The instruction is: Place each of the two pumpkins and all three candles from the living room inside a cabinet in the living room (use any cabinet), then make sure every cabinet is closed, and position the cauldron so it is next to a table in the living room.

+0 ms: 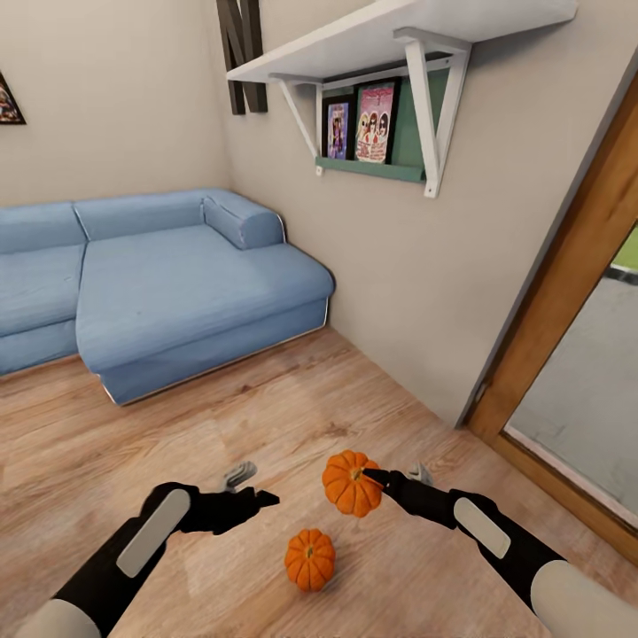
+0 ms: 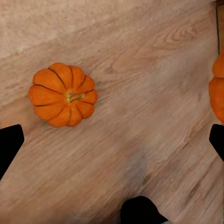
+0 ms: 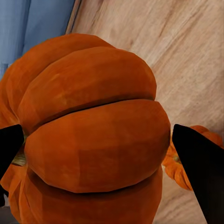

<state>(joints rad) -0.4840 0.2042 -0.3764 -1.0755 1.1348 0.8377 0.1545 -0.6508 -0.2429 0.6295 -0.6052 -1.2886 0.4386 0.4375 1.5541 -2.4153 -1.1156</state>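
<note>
Two orange pumpkins show. One pumpkin [image 1: 350,486] hangs above the wood floor, held sideways in my right gripper [image 1: 373,478], which is shut on it; up close it bulges between the dark fingers [image 3: 198,163] of that gripper [image 3: 93,154]. The other pumpkin [image 1: 310,558] sits upright on the floor just below and nearer to me, and is also seen past the held one [image 3: 184,163]. My left gripper [image 1: 266,499] hovers left of both, open and empty. Its wrist view looks down on the floor pumpkin [image 2: 63,94], with the held pumpkin [image 2: 218,88] at the frame edge.
A blue sectional sofa [image 1: 159,275] fills the back left. A beige wall [image 1: 416,292] with a white shelf [image 1: 390,35] runs along the right, ending at a wooden door frame [image 1: 567,283] with a glass door. Wood floor [image 1: 133,443] lies between me and the sofa.
</note>
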